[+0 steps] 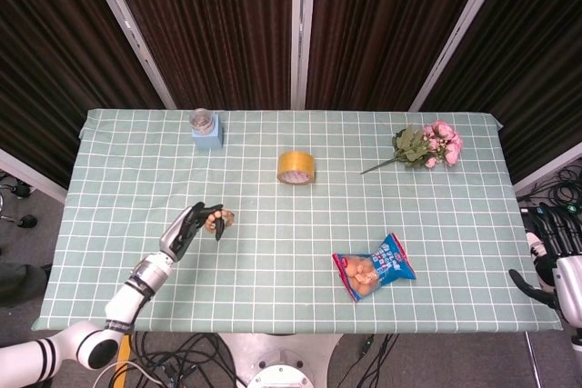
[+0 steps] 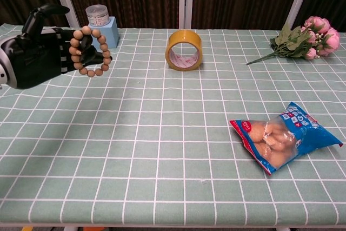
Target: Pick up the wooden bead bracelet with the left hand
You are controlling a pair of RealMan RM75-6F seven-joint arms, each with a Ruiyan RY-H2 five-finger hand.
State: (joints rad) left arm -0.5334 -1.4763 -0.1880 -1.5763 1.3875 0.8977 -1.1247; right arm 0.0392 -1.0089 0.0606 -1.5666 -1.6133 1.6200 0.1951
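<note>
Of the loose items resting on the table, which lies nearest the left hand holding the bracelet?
The blue block with a small jar on top, at the far left behind the left hand. The tape roll, snack bag and flowers lie further right.

lab: dark curtains point(image 1: 209, 24), floor cables point(image 1: 173, 352)
</note>
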